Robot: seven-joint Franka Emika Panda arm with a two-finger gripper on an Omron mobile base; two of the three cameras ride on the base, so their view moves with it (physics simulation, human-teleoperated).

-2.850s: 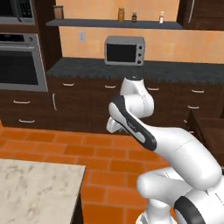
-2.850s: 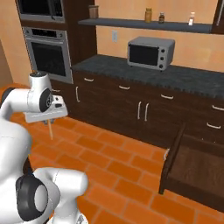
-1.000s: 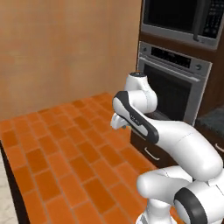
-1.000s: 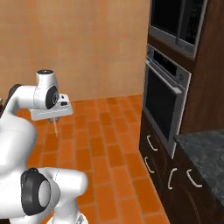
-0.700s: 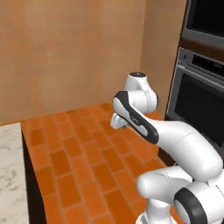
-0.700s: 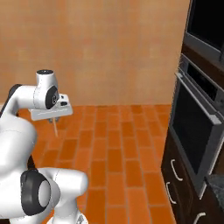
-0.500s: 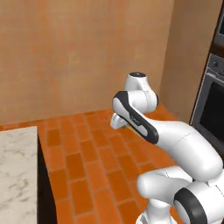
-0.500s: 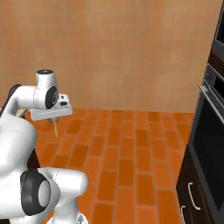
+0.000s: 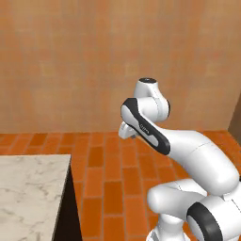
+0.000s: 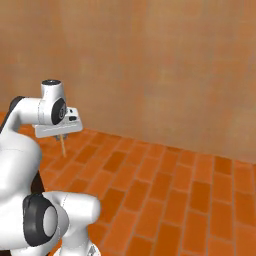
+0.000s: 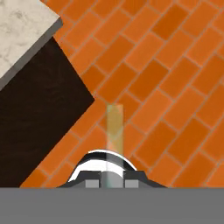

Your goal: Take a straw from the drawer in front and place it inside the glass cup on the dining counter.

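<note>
Where the left base camera looks over the arm, a corner of the dining counter [image 9: 28,188] fills the lower left: a flat cream slab with faint grey veins, its edge square and its side panel dark below. Beyond it the floor [image 9: 108,188] is laid in orange-red bricks with paler joints, running up to a plain, mottled tan wall [image 9: 94,61]. The white arm bends across the middle with its smooth rounded shells and dark joints, and its hand is tucked behind the elbow, so the fingers cannot be made out from this side. From the right base camera, the gripper [image 10: 61,135] hangs under the flat white hand, and the straw [image 10: 63,145] sticks straight down from it, a thin pale tan stick over the brick floor, clear of the ground. The same tan wall stands behind. Through the hand camera, the two dark fingertips are pinched together on the straw, which runs away from them as a slim, pale, slightly see-through stick above the bricks. At the upper left of this view sits the veined cream corner of the counter, with its dark brown side panel beneath it, well apart from the straw.
</note>
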